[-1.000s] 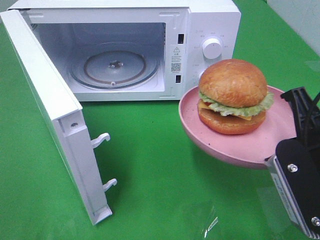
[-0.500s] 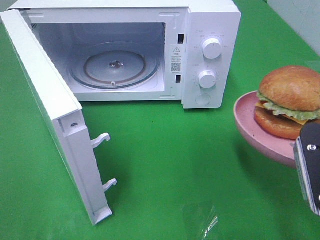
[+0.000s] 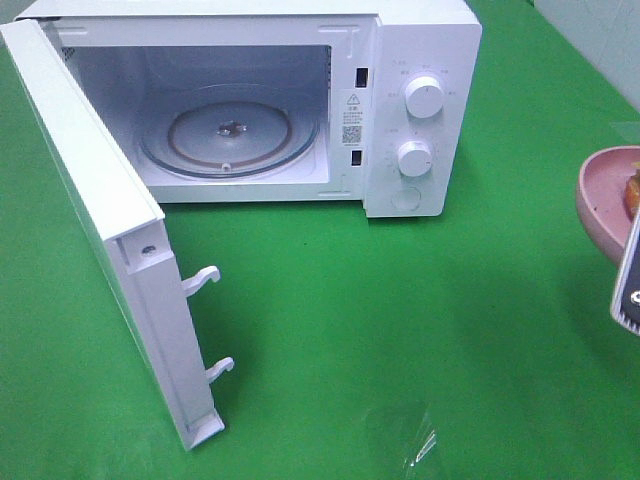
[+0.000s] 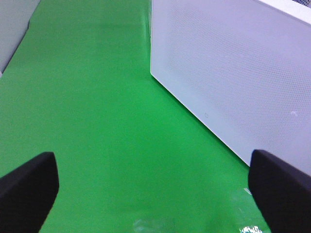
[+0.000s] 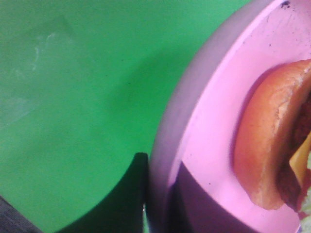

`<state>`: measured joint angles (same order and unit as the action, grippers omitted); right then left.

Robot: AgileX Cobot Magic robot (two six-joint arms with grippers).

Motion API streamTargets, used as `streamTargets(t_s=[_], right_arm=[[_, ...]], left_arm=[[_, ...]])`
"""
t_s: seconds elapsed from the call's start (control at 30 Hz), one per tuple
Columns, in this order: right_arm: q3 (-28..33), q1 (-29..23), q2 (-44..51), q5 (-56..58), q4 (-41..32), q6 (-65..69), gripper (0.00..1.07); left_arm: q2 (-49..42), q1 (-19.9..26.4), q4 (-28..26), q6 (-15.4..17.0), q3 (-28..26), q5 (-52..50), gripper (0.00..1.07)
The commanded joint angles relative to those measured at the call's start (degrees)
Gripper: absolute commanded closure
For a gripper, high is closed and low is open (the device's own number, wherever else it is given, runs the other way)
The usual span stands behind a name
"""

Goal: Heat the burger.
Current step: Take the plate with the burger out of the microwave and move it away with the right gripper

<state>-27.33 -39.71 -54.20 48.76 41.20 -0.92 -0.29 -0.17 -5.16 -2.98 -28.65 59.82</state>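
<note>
The burger (image 5: 262,145), with an orange-brown bun, lies on a pink plate (image 5: 209,121). My right gripper (image 5: 158,194) is shut on the plate's rim, with one dark finger (image 5: 129,199) outside the rim. In the exterior high view the plate (image 3: 600,190) hangs at the far right edge, well right of the microwave, and only a sliver of burger (image 3: 632,190) shows. The right arm's housing (image 3: 627,285) covers part of the plate. My left gripper (image 4: 155,189) stands open and empty over the green cloth, beside the outer face of the microwave door (image 4: 233,73).
The white microwave (image 3: 420,60) stands at the back with its door (image 3: 90,200) swung wide open to the left. The glass turntable (image 3: 230,135) inside is bare. Two knobs (image 3: 424,98) sit on the right panel. Green cloth (image 3: 380,320) covers the table.
The right gripper has carried the plate and burger to the right, from in front of the microwave's knobs to the edge of the exterior high view. The microwave has not moved.
</note>
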Motion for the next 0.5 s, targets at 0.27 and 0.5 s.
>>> streamTargets(t_s=[0.27, 0.5], right_arm=[[-0.29, 0.17, -1.78, 1.38, 8.14, 13.64, 1.07], [-0.4, 0.29, -10.31, 2.35, 9.28, 22.29, 1.07]], left_arm=[[-0.86, 0.29, -0.06, -0.06, 0.17, -0.46, 0.09], [-0.86, 0.29, -0.06, -0.06, 0.17, -0.46, 0.09]])
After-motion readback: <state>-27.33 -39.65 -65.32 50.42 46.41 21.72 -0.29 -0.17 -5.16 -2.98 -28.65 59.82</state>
